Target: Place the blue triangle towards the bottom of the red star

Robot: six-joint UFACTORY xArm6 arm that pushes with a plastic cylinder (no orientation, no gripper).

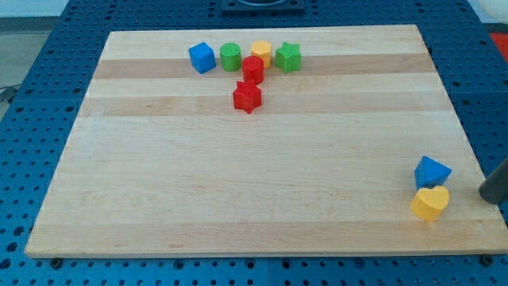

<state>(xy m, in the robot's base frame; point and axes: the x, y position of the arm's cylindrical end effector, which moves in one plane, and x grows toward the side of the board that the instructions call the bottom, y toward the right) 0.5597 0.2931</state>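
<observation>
Where my tip (pixel 486 196) sits, blue triangle (pixel 432 171) near, leftward

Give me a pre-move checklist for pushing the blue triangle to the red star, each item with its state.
1. Blue triangle in view, near the board's right edge: ok.
2. Red star in view, space below it open: ok.
3. Triangle already below star: not ok.
4. My tip right of the triangle, ready for a leftward push: ok.
5. Yellow heart apart from the triangle: not ok, they touch.
</observation>
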